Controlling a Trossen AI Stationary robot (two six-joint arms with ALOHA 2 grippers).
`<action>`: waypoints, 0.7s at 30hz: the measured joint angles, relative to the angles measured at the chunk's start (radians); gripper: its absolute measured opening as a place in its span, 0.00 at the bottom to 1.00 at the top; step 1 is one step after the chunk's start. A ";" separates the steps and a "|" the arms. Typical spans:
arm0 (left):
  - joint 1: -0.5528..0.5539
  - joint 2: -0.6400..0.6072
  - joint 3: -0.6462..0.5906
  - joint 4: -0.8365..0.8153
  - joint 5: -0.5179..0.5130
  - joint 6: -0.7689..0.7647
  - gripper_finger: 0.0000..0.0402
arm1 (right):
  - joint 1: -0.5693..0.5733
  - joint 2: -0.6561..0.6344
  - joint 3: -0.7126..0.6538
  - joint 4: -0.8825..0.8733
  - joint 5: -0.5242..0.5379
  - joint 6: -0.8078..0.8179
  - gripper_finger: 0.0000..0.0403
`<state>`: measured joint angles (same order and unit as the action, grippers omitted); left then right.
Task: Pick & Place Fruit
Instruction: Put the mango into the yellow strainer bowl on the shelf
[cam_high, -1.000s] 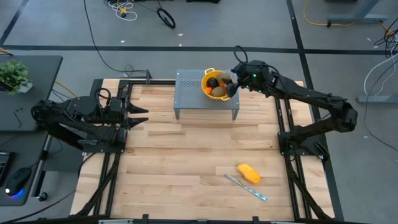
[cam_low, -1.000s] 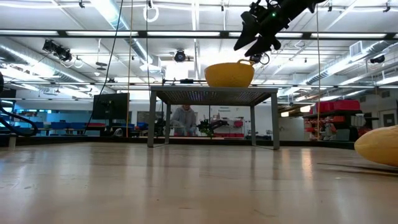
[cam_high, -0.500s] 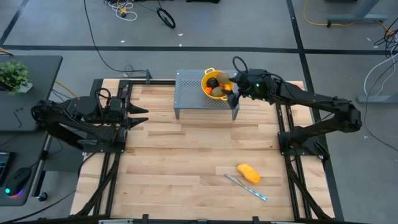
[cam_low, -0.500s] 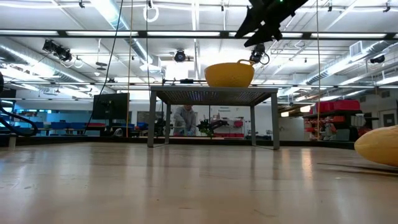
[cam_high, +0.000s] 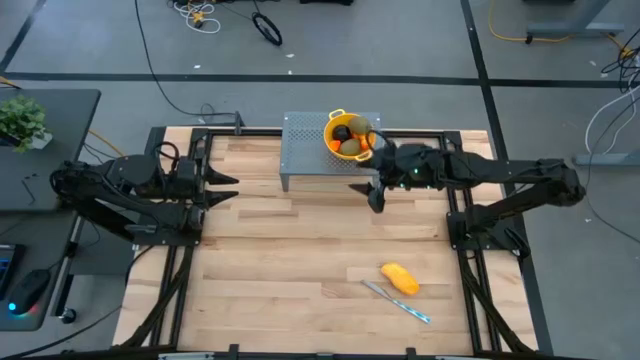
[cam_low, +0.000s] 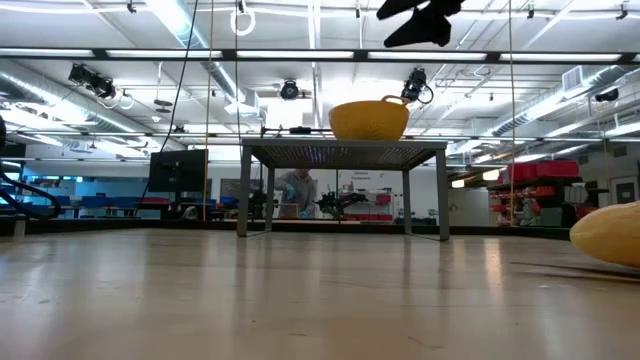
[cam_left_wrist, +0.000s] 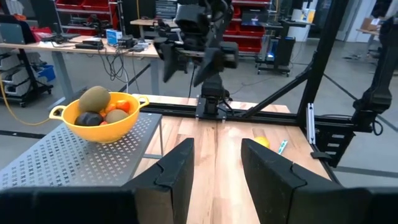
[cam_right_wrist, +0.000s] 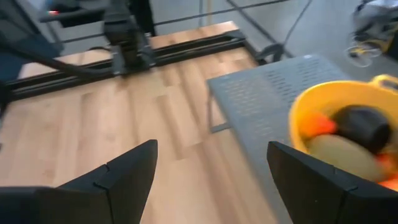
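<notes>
A yellow colander (cam_high: 345, 137) stands on a grey perforated stand (cam_high: 315, 150) at the table's far side. In it lie olive-green fruits (cam_left_wrist: 94, 98), a dark ball (cam_right_wrist: 362, 121) and orange pieces (cam_left_wrist: 122, 106). A yellow-orange oblong fruit (cam_high: 400, 278) lies on the table near the front right. My right gripper (cam_high: 376, 198) hangs open and empty in the air just in front of the stand's right end; it also shows in its own wrist view (cam_right_wrist: 211, 148). My left gripper (cam_high: 228, 187) waits open at the table's left edge.
A slim silver-and-blue knife (cam_high: 397, 300) lies beside the oblong fruit. Black rails (cam_high: 455, 190) run along both table sides. Bare wood spreads between the stand and the near edge. A person (cam_low: 295, 190) is far off in the room behind.
My right gripper has swung away from above the colander toward the table's near edge, past the stand's front right corner, turning as it went. It stays open with nothing in it. The fruits in the colander lie as before.
</notes>
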<state>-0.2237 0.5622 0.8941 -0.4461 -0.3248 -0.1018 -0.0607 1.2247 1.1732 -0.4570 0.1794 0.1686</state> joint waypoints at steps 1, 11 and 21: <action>0.000 0.000 0.000 0.000 0.000 0.005 0.35 | 0.018 0.000 0.000 -0.005 0.000 0.014 0.78; 0.000 0.000 0.000 0.000 0.039 0.007 0.35 | 0.215 0.000 0.000 -0.073 0.000 0.062 0.78; 0.000 0.000 0.000 0.000 0.057 0.013 0.35 | 0.376 0.000 0.000 -0.227 -0.026 0.202 0.78</action>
<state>-0.2239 0.5625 0.8942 -0.4465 -0.2676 -0.0891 0.3155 1.2251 1.1732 -0.6836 0.1535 0.3709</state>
